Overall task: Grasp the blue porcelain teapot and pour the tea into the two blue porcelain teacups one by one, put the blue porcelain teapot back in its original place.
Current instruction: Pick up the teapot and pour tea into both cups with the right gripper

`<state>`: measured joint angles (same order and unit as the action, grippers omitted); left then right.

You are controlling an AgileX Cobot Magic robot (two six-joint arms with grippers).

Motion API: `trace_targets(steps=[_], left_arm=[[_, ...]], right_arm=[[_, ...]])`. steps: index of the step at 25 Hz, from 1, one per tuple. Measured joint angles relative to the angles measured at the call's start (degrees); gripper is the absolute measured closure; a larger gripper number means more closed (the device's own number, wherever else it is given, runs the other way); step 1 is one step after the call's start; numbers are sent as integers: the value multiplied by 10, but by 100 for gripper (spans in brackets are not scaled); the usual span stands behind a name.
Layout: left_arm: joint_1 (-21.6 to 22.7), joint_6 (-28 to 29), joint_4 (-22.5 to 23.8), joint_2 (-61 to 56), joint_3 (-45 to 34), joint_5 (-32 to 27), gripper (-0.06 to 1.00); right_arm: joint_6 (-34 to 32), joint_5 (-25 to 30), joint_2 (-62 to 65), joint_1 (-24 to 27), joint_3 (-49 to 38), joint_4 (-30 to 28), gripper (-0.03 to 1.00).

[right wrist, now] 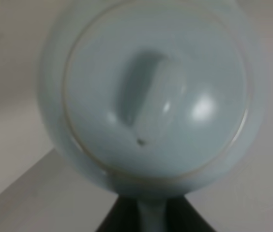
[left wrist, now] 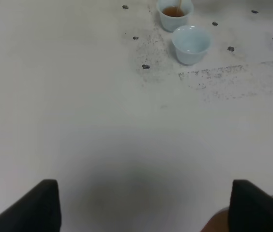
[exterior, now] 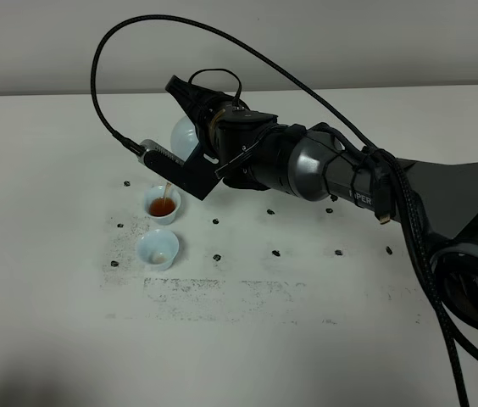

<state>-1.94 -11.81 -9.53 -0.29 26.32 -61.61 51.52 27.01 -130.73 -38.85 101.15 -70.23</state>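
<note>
From the high camera, the right gripper [exterior: 195, 127] reaches across to the left part of the white, speckled tabletop [exterior: 307, 339]. It is rolled onto its side and clamped on the round, pale sky-blue glazed porcelain teapot [exterior: 183, 136]. Only a slice of the teapot shows, tucked against the black fingers and half hidden by the camera bracket. It hangs tipped in the air just above the farther teacup [exterior: 163, 206] — a small pale-blue flared porcelain cup holding brown tea — and a thin amber stream [exterior: 166, 191] drops into it. The nearer teacup [exterior: 158, 249], its twin, stands just beside the first and shows a pale inside.

In the left wrist view, the left gripper [left wrist: 146, 208] is spread wide, with a dark fingertip at either side and bare table between. Both cups stand well ahead of it.

In the right wrist view the teapot fills the picture, blurred, with its lid knob [right wrist: 153, 101] facing the lens. Its handle [right wrist: 151, 217] runs between the dark fingers, which pinch it.
</note>
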Motion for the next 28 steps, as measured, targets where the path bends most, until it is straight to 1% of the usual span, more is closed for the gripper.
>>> trace_targets(steps=[28], left_arm=[[0,0,0,0,0,0,27]], right_arm=[[-2,1,0,-5,0,-4,93]])
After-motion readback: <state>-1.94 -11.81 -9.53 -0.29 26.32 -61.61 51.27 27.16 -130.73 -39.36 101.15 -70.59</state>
